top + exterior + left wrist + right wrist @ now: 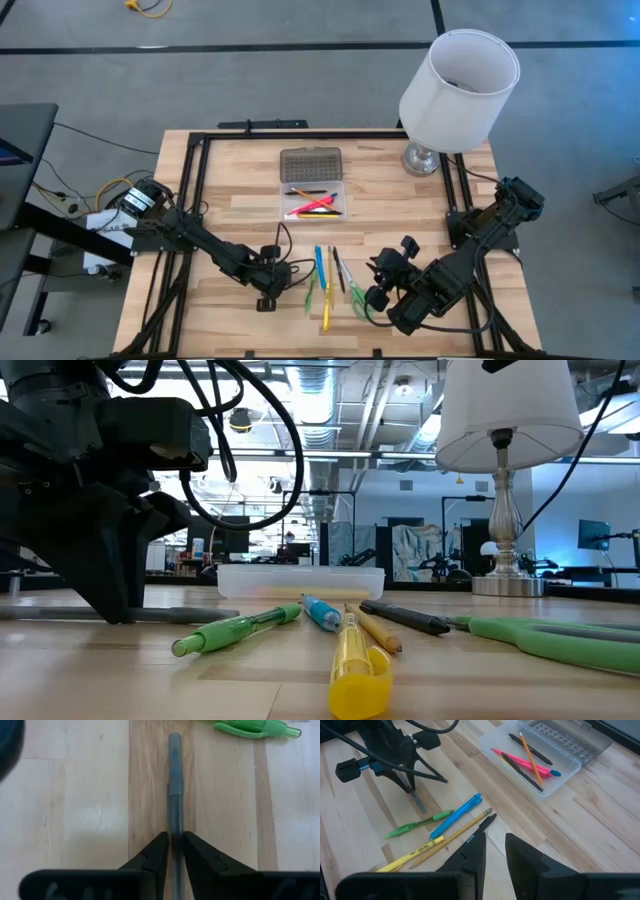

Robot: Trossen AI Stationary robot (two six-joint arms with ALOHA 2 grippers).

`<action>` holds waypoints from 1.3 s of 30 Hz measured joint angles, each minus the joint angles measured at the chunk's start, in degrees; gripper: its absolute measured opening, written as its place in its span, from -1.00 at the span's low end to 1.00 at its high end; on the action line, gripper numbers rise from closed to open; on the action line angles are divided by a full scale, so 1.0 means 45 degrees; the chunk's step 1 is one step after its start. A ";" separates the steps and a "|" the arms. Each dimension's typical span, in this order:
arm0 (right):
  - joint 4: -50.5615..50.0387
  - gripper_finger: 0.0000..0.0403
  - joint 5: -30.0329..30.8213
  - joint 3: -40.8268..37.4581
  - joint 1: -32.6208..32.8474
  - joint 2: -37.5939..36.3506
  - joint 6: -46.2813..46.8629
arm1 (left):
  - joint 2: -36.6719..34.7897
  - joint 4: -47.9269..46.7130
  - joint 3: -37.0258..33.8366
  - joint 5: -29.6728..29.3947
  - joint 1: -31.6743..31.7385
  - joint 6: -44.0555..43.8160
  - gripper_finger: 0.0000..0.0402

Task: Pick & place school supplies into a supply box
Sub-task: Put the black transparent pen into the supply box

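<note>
The supply box (312, 200) lies open at the table's middle, its grey lid (310, 162) on the far side, with pink, black and orange pens (522, 762) in the base. Loose supplies lie near the front edge: a green pen (417, 825), a blue pen (455, 815), a pencil (457, 834), a yellow marker (355, 665) and green scissors (550, 640). My left gripper (175, 836) is down at the table left of them, shut on a grey pen (174, 775). My right gripper (496, 837) hovers open above the scissors' side, holding nothing. My left gripper pinches the grey pen's barrel (174, 822) between its two fingers, one on each long side. The fingers (159, 851) come steeply from above, slanting toward the table's right. The pen lies flat on the wood, its far end (174, 740) pointing toward the green pen.
A white-shaded lamp (455, 85) stands at the far right corner. A black frame rail (300, 134) borders the tabletop. Bare wood (230, 215) lies between the box and my left arm.
</note>
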 joint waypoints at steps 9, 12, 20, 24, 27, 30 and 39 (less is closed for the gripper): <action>0.0005 -0.66 0.0000 0.0005 0.0000 0.0000 0.0000 | 0.0000 -0.0005 0.0000 -0.0250 0.0000 -0.0580 -0.88; 0.0010 -0.66 -0.0010 0.0005 0.0000 0.0000 0.0000 | 0.0000 0.0000 0.0000 -0.0333 0.0000 -0.0701 -0.83; 0.0010 -0.66 -0.0011 0.0003 0.0000 0.0000 0.0000 | 0.0000 0.0005 0.0000 -0.0373 0.0000 -0.0881 -0.81; 0.0005 -0.66 -0.0015 0.0002 0.0000 0.0000 -0.0010 | -0.0003 0.0084 -0.0005 -0.0378 0.0000 -0.0881 -0.83; 0.0000 -0.66 -0.0015 0.0005 0.0000 0.0000 -0.0014 | -0.0002 0.0095 -0.0005 -0.0378 0.0000 -0.0884 -0.84; 0.0000 -0.66 -0.0015 0.0005 0.0000 0.0000 -0.0016 | 0.0000 0.0102 -0.0005 -0.0378 0.0000 -0.0881 -0.83; -0.0003 -0.66 -0.0015 0.0005 0.0000 0.0000 -0.0015 | 0.0000 0.0117 -0.0008 -0.0378 0.0001 -0.0876 -0.83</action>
